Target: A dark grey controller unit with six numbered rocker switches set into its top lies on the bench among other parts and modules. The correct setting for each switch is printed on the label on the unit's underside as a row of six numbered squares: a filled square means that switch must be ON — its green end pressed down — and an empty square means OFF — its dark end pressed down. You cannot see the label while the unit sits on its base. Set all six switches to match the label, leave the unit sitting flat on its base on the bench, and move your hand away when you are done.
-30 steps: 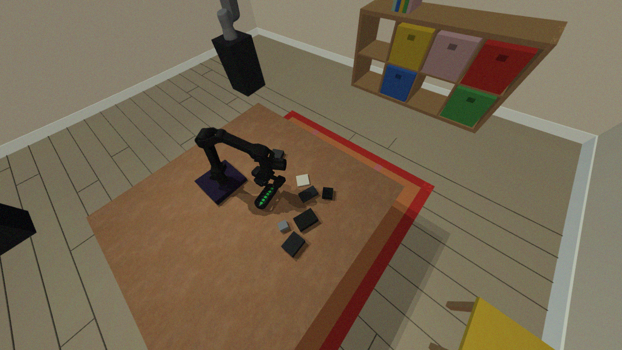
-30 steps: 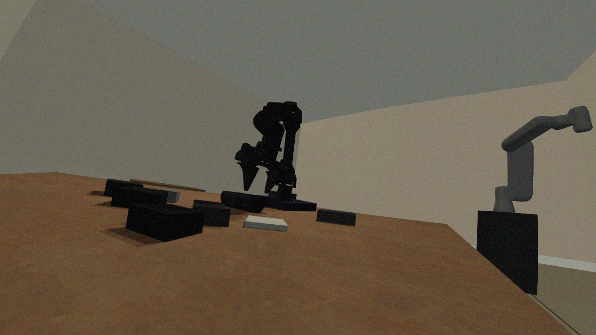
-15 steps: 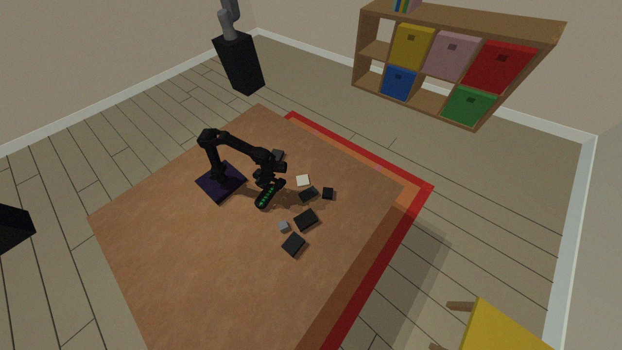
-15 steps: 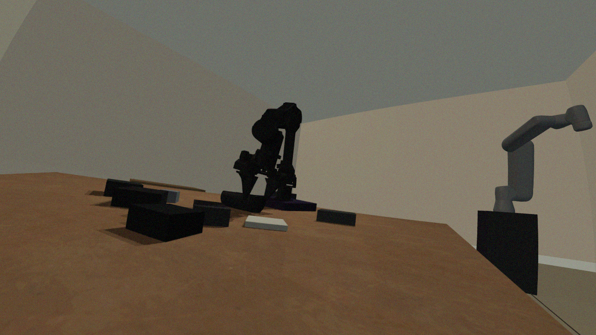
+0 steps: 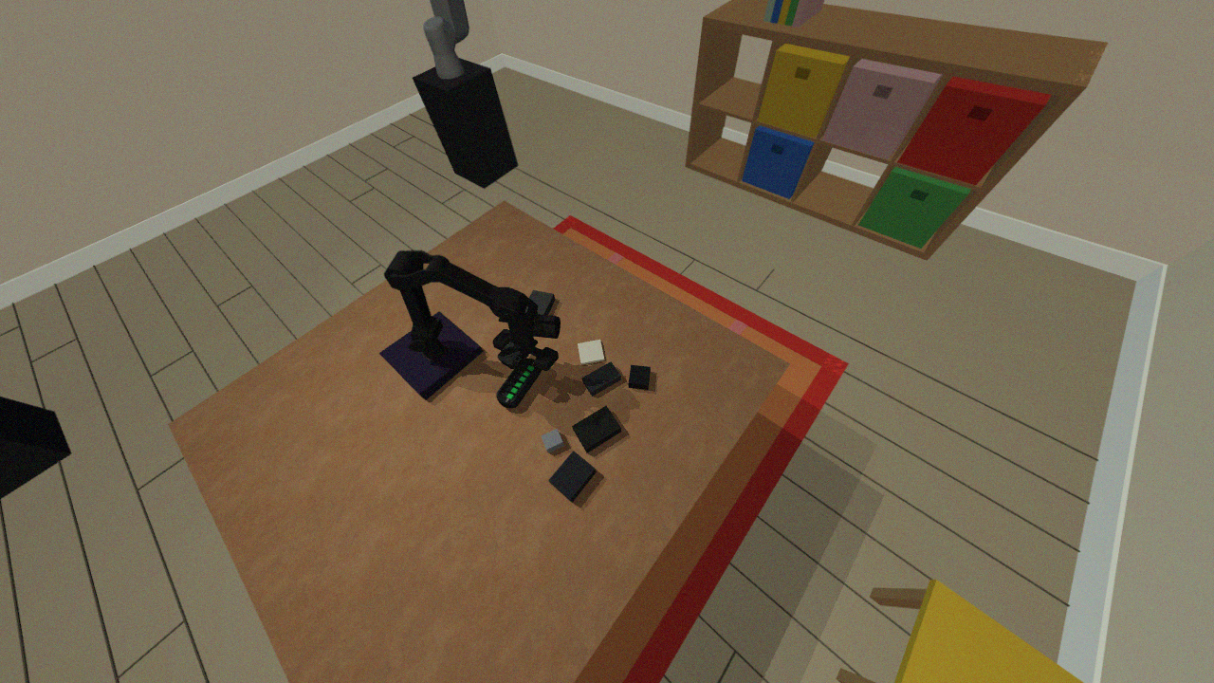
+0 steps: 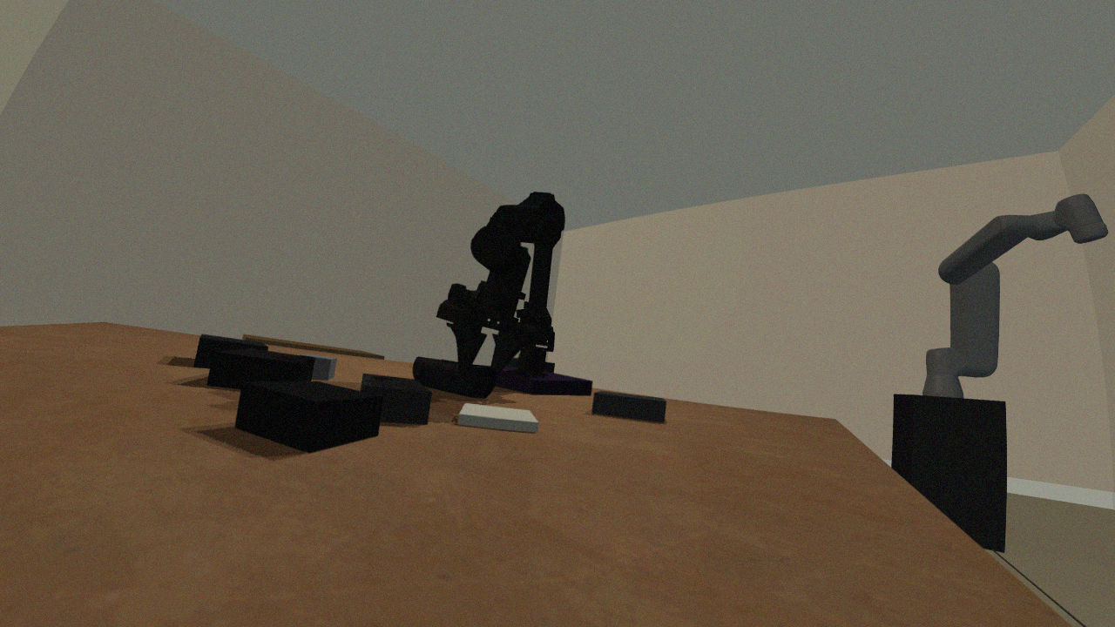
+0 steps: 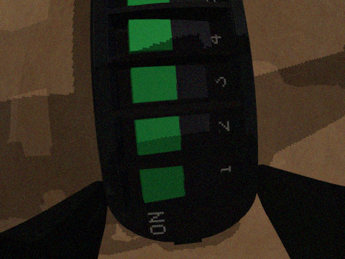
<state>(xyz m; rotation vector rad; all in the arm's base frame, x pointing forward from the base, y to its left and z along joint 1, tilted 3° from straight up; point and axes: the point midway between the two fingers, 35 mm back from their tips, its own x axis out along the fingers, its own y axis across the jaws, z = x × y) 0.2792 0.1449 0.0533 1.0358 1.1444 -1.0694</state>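
The dark grey controller unit (image 5: 509, 400) (image 6: 436, 375) (image 7: 205, 223) sits base down on the bench, its switches facing up. My gripper (image 5: 530, 359) (image 6: 481, 371) (image 7: 181, 184) points down and is shut on the unit, one finger against each long side near the ON end. In the wrist view, switches 1 to 4 show green ends on the left. Dark ends show beside 2, 3 and 4; that of 1 is lost in shadow. A further green end is cut off at the top edge. Exact rocker tilts are hard to tell. The underside label is hidden.
A white block (image 5: 590, 351) (image 6: 497, 418), a dark block (image 5: 601, 378) and a small black block (image 5: 639, 377) lie beyond the unit. A grey cube (image 5: 552, 440), a black box (image 5: 597, 429) and another dark box (image 5: 572, 476) lie farther out. One dark module (image 6: 628, 407) stands apart.
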